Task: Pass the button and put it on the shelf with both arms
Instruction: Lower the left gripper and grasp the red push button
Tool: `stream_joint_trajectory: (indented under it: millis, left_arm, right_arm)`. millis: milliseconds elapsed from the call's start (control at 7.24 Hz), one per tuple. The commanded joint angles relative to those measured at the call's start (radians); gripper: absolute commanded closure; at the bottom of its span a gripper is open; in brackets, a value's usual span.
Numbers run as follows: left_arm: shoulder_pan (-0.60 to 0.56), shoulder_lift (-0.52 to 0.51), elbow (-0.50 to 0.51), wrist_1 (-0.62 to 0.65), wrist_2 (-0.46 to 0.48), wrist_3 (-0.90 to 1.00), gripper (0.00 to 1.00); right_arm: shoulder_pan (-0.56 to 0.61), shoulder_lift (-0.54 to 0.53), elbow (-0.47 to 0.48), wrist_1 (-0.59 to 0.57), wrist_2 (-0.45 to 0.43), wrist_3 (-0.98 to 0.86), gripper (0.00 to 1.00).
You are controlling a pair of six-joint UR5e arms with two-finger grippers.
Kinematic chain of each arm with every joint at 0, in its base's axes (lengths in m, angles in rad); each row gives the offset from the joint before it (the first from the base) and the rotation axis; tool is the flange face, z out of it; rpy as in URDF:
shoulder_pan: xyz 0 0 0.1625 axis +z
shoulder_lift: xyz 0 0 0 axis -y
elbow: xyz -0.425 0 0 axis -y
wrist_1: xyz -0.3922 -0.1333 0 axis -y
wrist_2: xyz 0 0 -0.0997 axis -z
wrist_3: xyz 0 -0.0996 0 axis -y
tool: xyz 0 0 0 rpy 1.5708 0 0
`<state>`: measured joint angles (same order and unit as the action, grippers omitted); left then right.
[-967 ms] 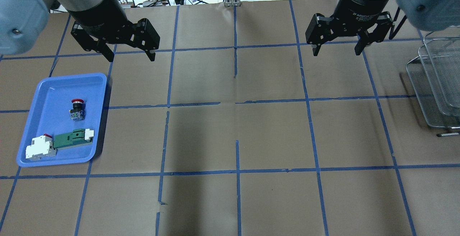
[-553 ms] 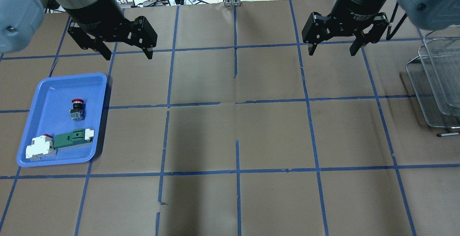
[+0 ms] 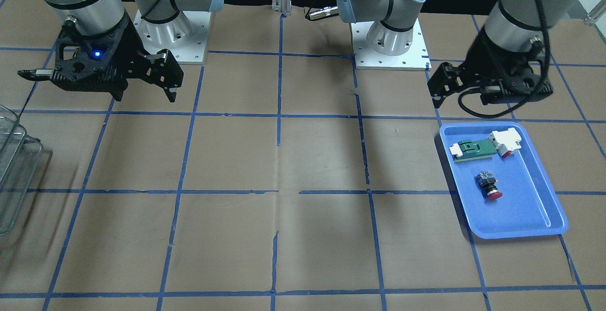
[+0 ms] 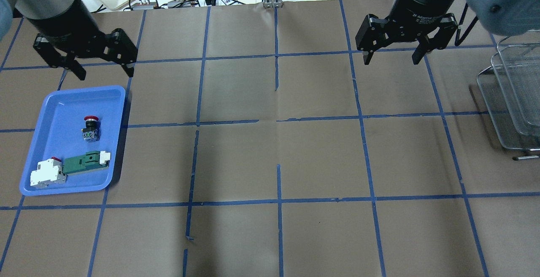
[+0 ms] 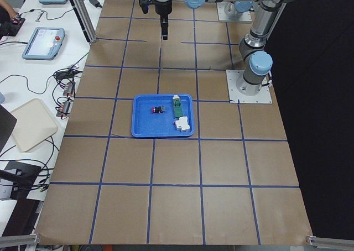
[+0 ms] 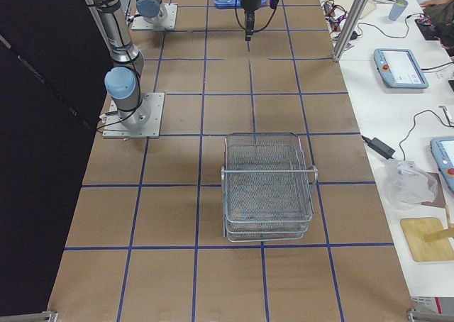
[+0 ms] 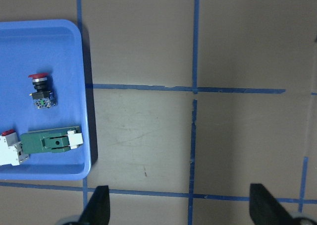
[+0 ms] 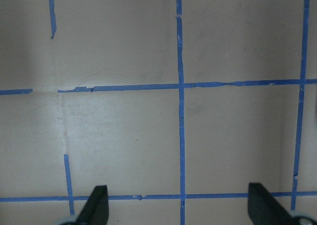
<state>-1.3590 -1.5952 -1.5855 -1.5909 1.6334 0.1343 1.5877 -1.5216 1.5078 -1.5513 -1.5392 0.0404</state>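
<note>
Nearby: green part (image 4: 84,163) at button's (image 4: 91,127) 6 o'clock, white block (image 4: 47,172) at 7.
Tray (image 4: 57,116): I see all three inside.
Shelf (image 4: 512,100): table's (image 4: 278,154) 3 o'clock.
Left gripper (image 4: 105,73), right gripper (image 4: 391,60): jaws wide apart, empty.

Is a table (image 4: 278,142) wrapped in brown paper and ruled into squares by blue tape. Carries a blue tray (image 4: 63,104) flat near one end, and the shelf (image 6: 267,194) well apart from that tray, at the opposite end. Holds along the robot's edge the left arm's base plate (image 3: 412,60) near the tray and the right arm's base plate (image 3: 194,53) farther from it.
</note>
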Motion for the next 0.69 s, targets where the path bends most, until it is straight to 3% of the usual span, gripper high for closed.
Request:
stream_joint_trajectory:
  millis: [0, 415, 553]
  left_arm:
    - [0.183, -0.041, -0.149, 0.189, 0.002, 0.181, 0.00]
    - [0.283, -0.156, -0.391, 0.702, -0.010, 0.411, 0.00]
    - [0.358, -0.208, -0.427, 0.771, -0.047, 0.480, 0.00]
  right_arm:
    - [0.000, 0.000, 0.000, 0.002, 0.001, 0.002, 0.00]
    - [0.000, -0.002, 0.000, 0.002, 0.002, 0.001, 0.00]
    - [0.000, 0.000, 0.000, 0.002, 0.001, 0.001, 0.00]
